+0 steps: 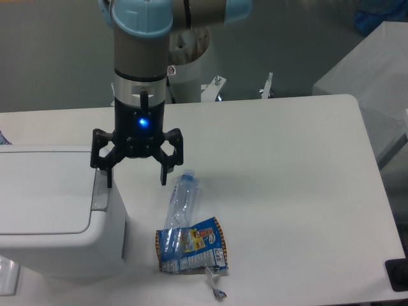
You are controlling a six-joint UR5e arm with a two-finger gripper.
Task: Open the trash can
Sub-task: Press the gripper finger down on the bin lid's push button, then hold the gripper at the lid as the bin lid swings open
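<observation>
The trash can [51, 210] is a large white boxy bin at the left edge of the table, lid flat and shut, with a small grey push tab [99, 192] on its right edge. My gripper [136, 182] hangs open and empty just right of the bin's right edge. Its left finger [108, 173] is close above the grey tab; I cannot tell if it touches. Its right finger [163, 172] is over the table near the bottle's cap.
A clear plastic bottle [180, 203] lies on the white table [287, 191] right of the bin. A crumpled blue snack wrapper [191, 247] lies below it. A dark object [398, 274] sits at the table's front right corner.
</observation>
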